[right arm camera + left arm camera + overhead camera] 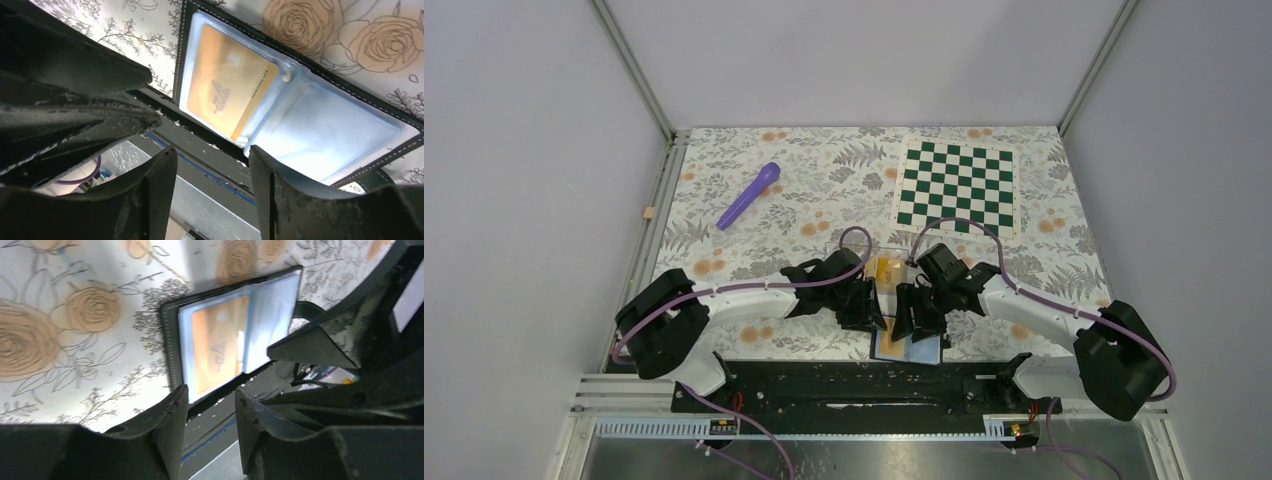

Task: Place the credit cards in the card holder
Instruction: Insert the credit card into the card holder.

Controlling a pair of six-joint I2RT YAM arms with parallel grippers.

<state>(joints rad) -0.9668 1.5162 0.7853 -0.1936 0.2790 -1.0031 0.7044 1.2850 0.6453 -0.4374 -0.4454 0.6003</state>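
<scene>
The card holder (921, 350) lies open at the table's near edge, pale blue lining up. It shows in the left wrist view (272, 315) and the right wrist view (330, 130). One orange credit card (227, 95) sits inside its left clear sleeve, also seen in the left wrist view (217, 342). More orange cards (885, 268) lie in a clear box just behind the wallet. My left gripper (871, 312) (211, 395) is open and empty, just left of the wallet. My right gripper (914, 312) (212, 152) is open and empty, just above its right half.
A purple toy microphone lies at the back left. A green-and-white chequered mat (956, 187) lies at the back right. The black base rail (854, 385) runs right below the wallet. The two grippers are close together.
</scene>
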